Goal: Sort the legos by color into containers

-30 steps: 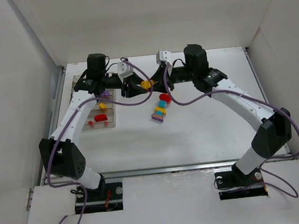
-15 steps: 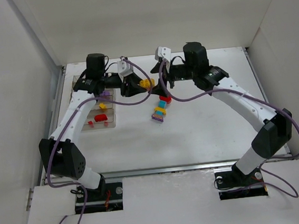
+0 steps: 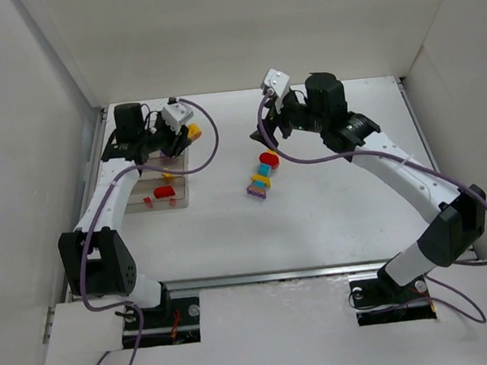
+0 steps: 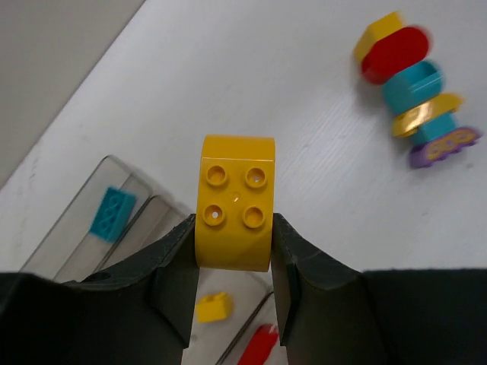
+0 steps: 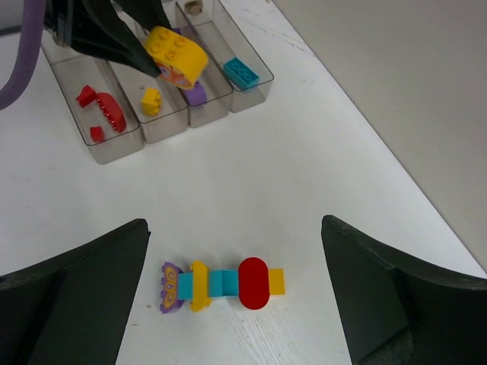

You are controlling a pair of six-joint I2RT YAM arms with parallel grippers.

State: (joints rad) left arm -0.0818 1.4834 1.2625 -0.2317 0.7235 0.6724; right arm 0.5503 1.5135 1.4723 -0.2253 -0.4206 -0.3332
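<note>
- The white table [image 5: 327,144] lies under both claws.
- A clear tray [image 5: 114,154] with four long slots sits just beneath the left claw and well off to the side of the right claw.
- The right claw [image 5: 234,228] is spread wide, gripping nothing.
- The left claw [image 4: 234,237] pinches a yellow brick [image 4: 236,199] by its sides, studs facing the wrist camera, above the tray.
- A row of joined bricks [image 5: 221,283], purple, yellow, teal, red, yellow, lies flat directly below the right claw, between its fingers.
- In the tray, slot by slot: red pieces [image 5: 106,114], a small yellow brick [image 5: 151,100], a purple piece [image 5: 196,95], a teal brick [image 5: 242,70].
</note>
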